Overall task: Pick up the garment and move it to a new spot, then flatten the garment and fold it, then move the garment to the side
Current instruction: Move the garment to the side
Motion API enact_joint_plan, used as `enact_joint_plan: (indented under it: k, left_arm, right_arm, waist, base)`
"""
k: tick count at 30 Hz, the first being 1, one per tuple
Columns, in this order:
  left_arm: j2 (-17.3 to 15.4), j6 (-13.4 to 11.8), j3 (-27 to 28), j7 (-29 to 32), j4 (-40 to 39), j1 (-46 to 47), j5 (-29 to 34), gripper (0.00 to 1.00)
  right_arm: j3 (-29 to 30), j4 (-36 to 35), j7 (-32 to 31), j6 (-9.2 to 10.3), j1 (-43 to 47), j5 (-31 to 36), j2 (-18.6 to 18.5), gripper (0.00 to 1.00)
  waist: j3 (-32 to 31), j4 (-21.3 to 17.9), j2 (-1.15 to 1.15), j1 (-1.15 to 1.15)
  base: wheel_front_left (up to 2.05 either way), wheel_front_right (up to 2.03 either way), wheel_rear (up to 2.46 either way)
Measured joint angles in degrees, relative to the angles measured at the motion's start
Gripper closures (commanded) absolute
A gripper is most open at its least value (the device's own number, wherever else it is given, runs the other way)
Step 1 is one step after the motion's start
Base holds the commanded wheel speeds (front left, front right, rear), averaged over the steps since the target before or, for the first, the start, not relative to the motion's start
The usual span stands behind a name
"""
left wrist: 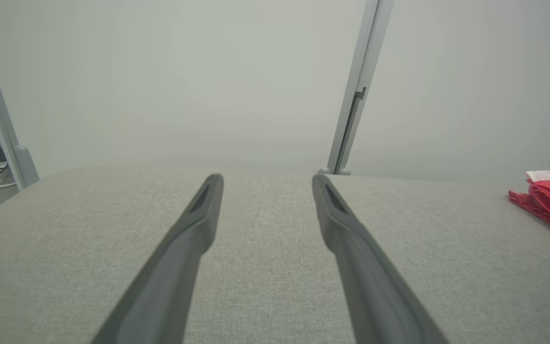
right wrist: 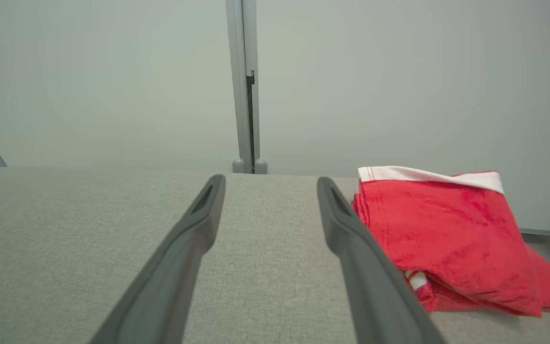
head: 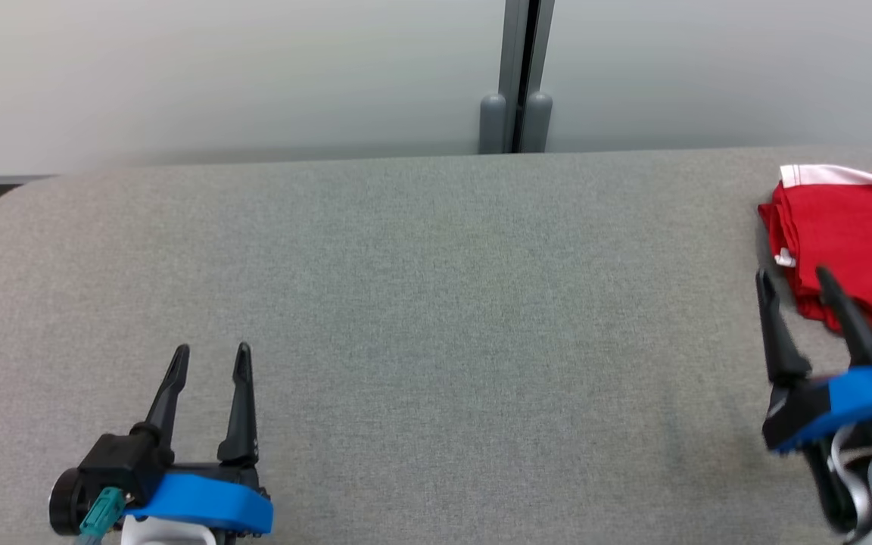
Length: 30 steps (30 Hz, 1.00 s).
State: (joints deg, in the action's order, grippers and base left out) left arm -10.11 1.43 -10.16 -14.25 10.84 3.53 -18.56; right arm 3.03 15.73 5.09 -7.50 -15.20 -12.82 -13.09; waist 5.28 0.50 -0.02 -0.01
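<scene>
Bright, soft, even light covers the grey tabletop (head: 406,303), with no glare. A faint shadow lies under the red garment (right wrist: 447,239) along its near edge. Just beside the garment in the head view, the right fingers (head: 777,333) look slightly smeared. In the left wrist view, well away from the garment, the grey post (left wrist: 356,95) leans with lens distortion.

A folded red garment (head: 852,235) with a white band lies at the far right corner of the grey surface (head: 436,303). The right gripper (head: 793,275) stands just before it, fingers spread and empty. The left gripper (head: 211,356), fingers likewise apart, sits by the near left edge.
</scene>
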Motion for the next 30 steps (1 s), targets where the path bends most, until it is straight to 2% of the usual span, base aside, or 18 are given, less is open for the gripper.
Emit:
enact_joint_plan:
  k: [5, 8, 21, 30]
  left_arm:
    - [-0.34, -0.98, 0.89, 0.37, -0.49, -2.45, -1.09, 0.0]
    - [-0.7, -1.14, 1.26, 0.56, -0.58, -3.66, -1.47, 0.0]
    - [-1.7, -1.6, 1.29, 1.68, 2.42, -5.75, -2.2, 0.0]
    - [-2.18, -1.37, 0.81, 1.74, 4.85, -5.16, -2.64, 0.0]
  right_arm:
    - [3.18, -7.23, -0.85, 0.01, 8.89, 2.08, 5.66, 0.0]
    - [3.92, -10.37, -1.55, 0.01, 12.45, 3.23, 7.39, 0.0]
    - [4.79, -14.88, -3.39, 0.01, 17.7, 6.54, 9.69, 0.0]
    - [2.48, -12.11, -2.43, 0.01, 18.35, 6.6, 9.94, 0.0]
  waist:
    - [-1.99, 0.31, 0.0, 0.0]
    - [-2.84, 0.46, 0.01, 0.01]
    - [-5.86, 0.83, 0.01, 0.01]
    - [-6.31, 0.39, 0.02, 0.01]
  base:
    - [0.0, 0.0, 0.0]
    - [0.0, 0.0, 0.0]
    - [0.0, 0.0, 0.0]
    - [0.0, 0.0, 0.0]
